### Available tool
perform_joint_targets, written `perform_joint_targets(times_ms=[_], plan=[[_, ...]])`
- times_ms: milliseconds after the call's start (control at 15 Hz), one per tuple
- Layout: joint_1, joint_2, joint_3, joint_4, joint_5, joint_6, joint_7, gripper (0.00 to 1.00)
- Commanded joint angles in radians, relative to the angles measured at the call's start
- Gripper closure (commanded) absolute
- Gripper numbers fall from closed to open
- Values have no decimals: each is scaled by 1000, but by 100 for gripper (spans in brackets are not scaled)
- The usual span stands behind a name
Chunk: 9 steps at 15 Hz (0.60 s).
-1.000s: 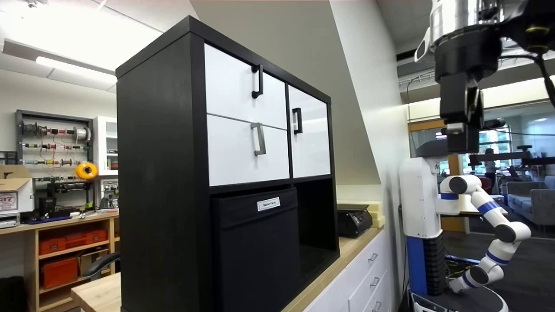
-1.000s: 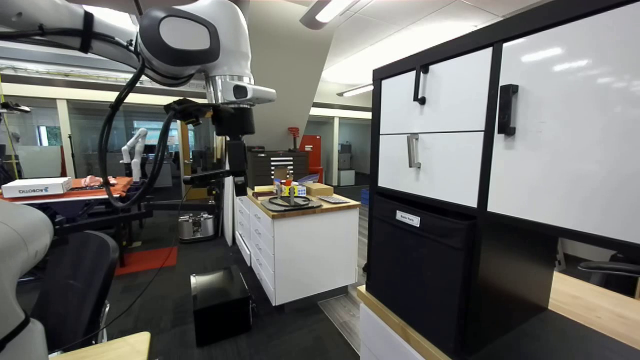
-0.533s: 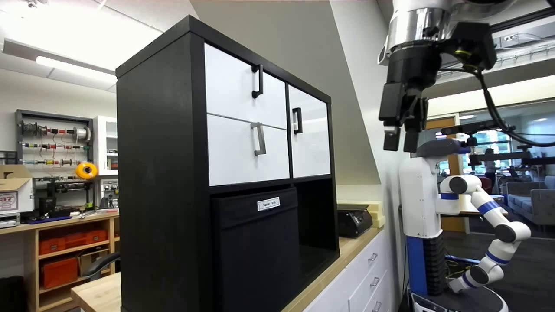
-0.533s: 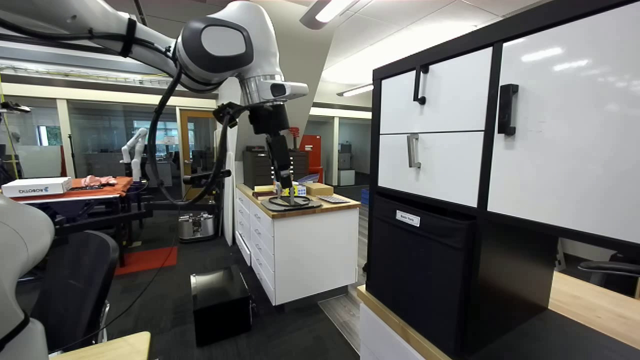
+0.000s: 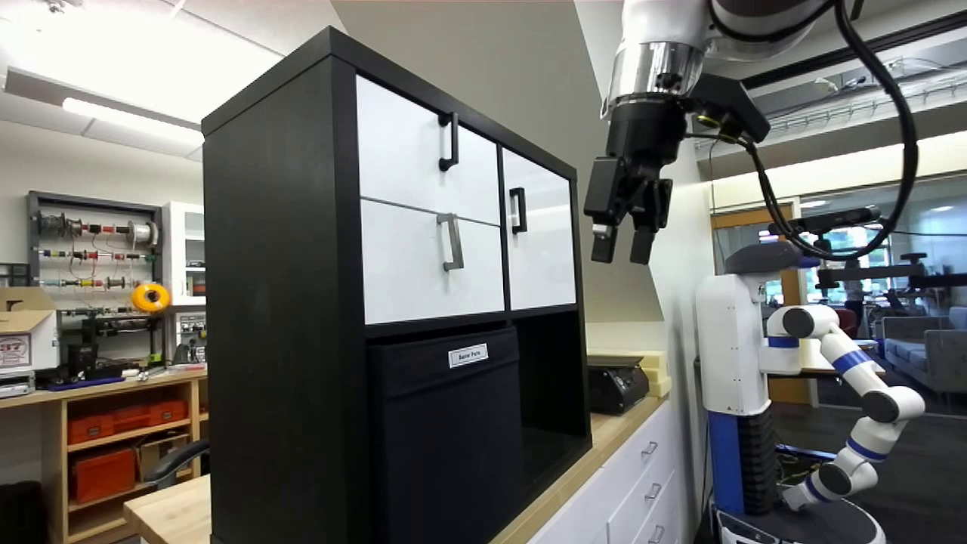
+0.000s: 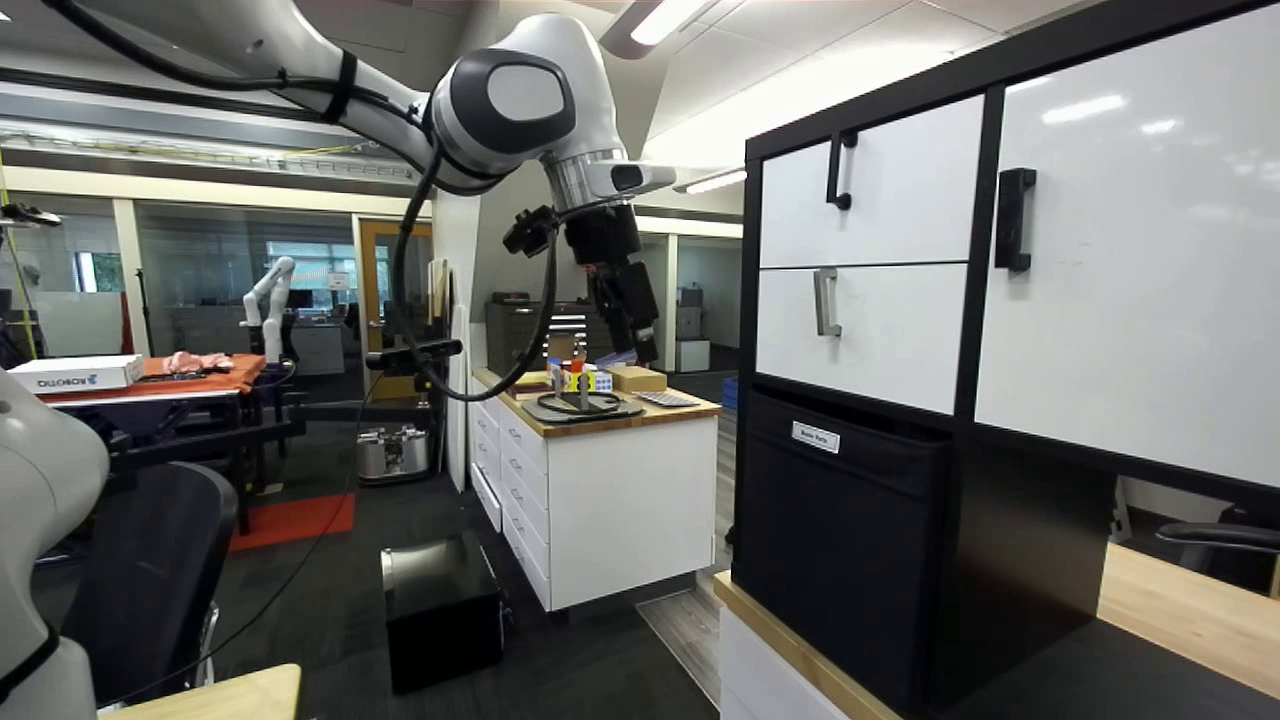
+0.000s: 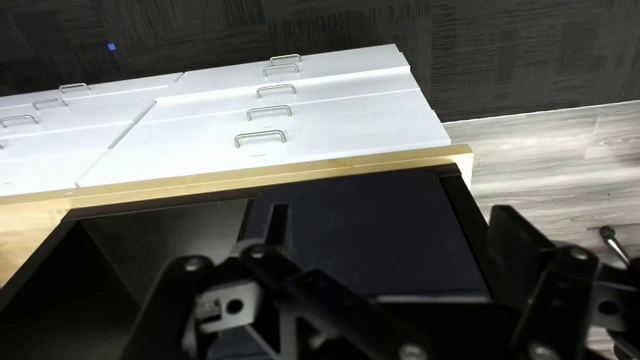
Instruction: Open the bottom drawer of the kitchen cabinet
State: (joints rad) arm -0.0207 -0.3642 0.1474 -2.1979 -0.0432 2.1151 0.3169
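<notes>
In both exterior views the bottom drawer (image 6: 900, 345) is closed in the kitchen cabinet (image 5: 272, 302), below the upper drawer (image 6: 910, 190) and above the black bin (image 5: 446, 438); the cabinet stands on a wood-topped desk (image 5: 562, 491). The fingers (image 5: 603, 245) are spread wide, holding nothing, pointing mostly down and well apart from the silver handle (image 6: 822, 302). The step in hand looks like the approach. Next, they likely need to come across to the drawer front, tilt towards it and straddle the upright bar before gripping and pulling straight out.

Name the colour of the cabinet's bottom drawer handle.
The handle is silver-grey, clearest in an exterior view.
</notes>
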Motion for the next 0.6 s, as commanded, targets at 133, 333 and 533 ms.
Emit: perform_joint_targets(times_ms=[133,333,533], plan=[[12,11,-11,15,-7,-2,3,0],[12,11,-11,16,-7,-2,3,0],[8,28,-6,30,-29,20,2,0]])
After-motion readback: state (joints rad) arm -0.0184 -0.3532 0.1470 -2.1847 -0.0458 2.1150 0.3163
